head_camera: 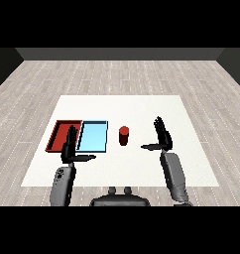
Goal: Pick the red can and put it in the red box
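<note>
The can (124,136) stands upright on the surface (142,106), just right of the blue tray (92,137), with the red tray (60,130) beyond it. The right hand (162,136) is nearest, fingers straight and empty; the left hand (70,149) likewise. Best bring the right hand in level from the side, then curl round the can's middle
</note>
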`<state>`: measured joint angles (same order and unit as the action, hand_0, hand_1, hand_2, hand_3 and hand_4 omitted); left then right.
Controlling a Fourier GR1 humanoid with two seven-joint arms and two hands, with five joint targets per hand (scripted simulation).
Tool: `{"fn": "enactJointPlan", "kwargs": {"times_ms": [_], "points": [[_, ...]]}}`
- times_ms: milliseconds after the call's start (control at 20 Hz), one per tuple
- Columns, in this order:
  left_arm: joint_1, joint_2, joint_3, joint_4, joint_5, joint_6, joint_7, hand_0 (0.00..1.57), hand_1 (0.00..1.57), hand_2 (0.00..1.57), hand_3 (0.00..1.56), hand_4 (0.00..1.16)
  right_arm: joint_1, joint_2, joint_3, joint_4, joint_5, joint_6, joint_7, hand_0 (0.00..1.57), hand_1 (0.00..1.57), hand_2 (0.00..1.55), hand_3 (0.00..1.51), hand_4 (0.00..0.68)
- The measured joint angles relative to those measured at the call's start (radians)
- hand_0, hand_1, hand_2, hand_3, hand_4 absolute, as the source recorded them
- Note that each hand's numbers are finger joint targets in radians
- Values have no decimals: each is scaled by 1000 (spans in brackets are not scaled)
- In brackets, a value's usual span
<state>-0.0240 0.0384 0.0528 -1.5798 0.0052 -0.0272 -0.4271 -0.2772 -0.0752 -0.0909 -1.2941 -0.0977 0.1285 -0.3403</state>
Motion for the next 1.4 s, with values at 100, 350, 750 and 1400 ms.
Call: {"fn": "enactJointPlan", "kwargs": {"times_ms": [100,350,750,1400], "points": [[-3,-3,-3,-1,-4,6,0,0,0,0,0,0,-36,19,2,46,0,-14,-5,0,0,0,0,0],[5,4,3,6,13,-11,-5,0,0,0,0,0,-79,40,12,109,-21,-24,-1,0,0,0,0,0],[22,5,4,-38,28,-13,25,0,0,0,0,0,-164,66,46,269,-56,-55,-61,0,0,0,0,0],[-9,11,21,-16,66,-32,35,0,0,0,0,0,-249,74,157,489,-167,-107,-197,0,0,0,0,0]]}}
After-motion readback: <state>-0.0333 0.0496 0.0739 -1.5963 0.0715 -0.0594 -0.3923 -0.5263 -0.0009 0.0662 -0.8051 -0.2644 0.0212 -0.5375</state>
